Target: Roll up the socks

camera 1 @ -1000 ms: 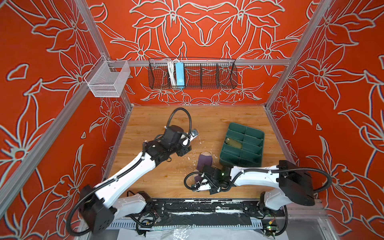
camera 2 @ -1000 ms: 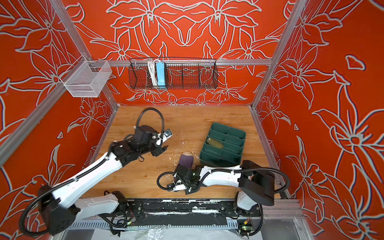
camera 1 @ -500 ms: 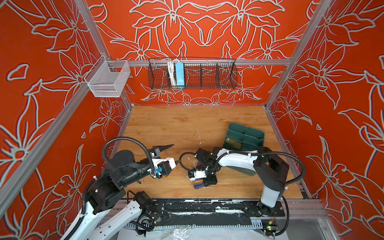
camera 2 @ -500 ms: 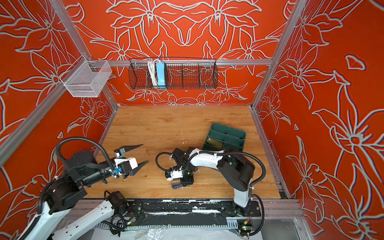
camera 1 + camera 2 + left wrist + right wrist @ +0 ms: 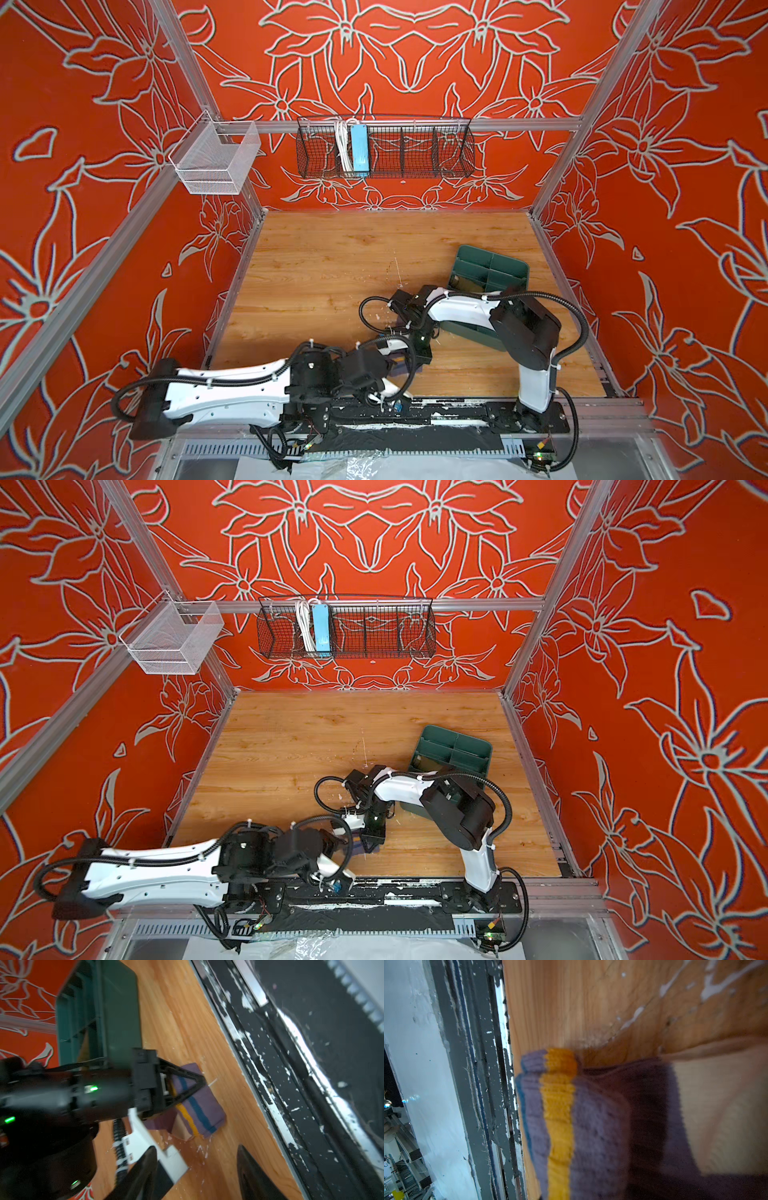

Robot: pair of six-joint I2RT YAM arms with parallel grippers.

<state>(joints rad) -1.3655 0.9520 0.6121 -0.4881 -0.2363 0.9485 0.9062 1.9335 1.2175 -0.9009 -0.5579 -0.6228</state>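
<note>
**Desk:** What's the room giving you?

**Operator:** Orange flowered walls (image 5: 415, 62) around a wooden table (image 5: 332, 270). Both of my arms are crowded at the near edge of the table, by the front rail (image 5: 259, 1047). The green tray (image 5: 498, 259) sits off to the right, partly under my right arm.

**Desk:** Where are the socks?

**Operator:** The purple sock (image 5: 199, 1105) lies folded on the wood just beside that rail, cuff stripes on top and a beige patch showing from under the fold. There's an olive patch in one tray compartment that I take for the olive sock (image 5: 463, 286), but it's too small to be sure.

**Desk:** Grippers?

**Operator:** My right gripper (image 5: 202, 1081) has its jaws together and its tip is down on the cuff. I can't tell whether it's pinching a layer or only pressing on it. My left gripper (image 5: 197, 1174) has its fingers well apart and holds nothing.

**Desk:** What does the next move hang on?

**Operator:** The sock lies straight ahead of my left jaws, near but not touching them. Its stripes run roughly along my line of approach, so I judge its length lies across that line. The right gripper is the nearer one, already on the sock. The left would have to come in beside it, and I'd worry about the fingers clashing there.
</note>
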